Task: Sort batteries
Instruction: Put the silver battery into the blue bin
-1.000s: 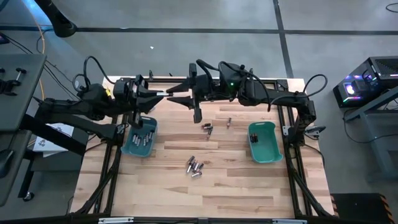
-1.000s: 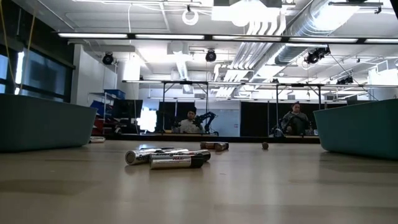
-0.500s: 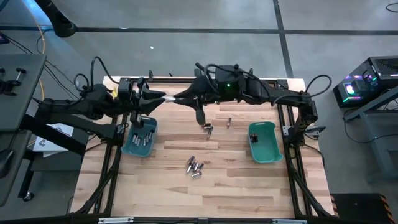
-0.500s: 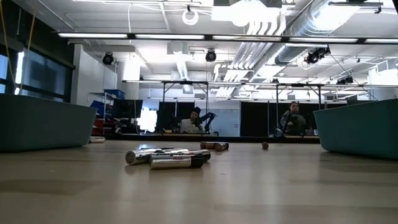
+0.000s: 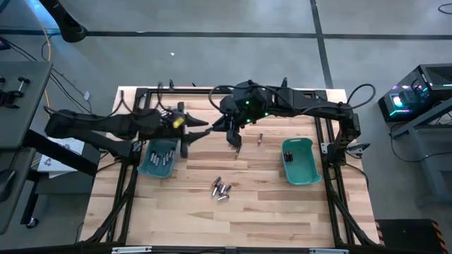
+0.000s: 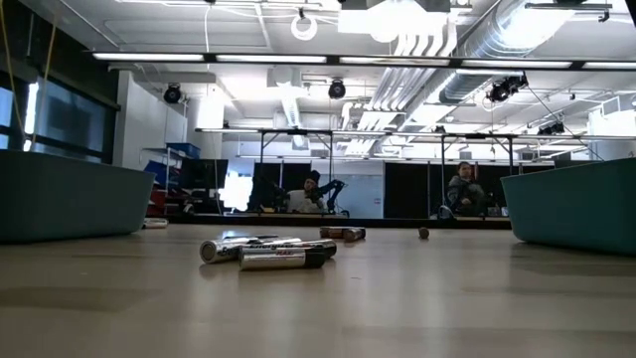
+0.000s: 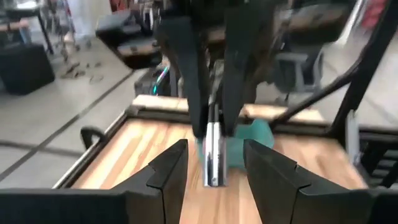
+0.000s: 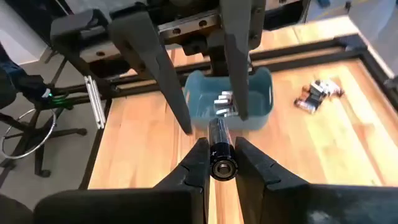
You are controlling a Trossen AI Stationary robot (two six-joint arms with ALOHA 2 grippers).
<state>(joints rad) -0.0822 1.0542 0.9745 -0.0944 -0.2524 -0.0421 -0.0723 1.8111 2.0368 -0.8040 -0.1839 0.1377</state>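
Room: behind the table I see a workshop hall with a person seated far off.
Table: bare wood; left teal bin and right teal bin both hold cells.
Loose batteries: one cluster near the front middle, a few more beyond.
Left tool: fingers parted, holding nothing, facing the right one.
Right tool: clamped on one dark battery; its long axis points towards my left tool, with the left bin beyond.
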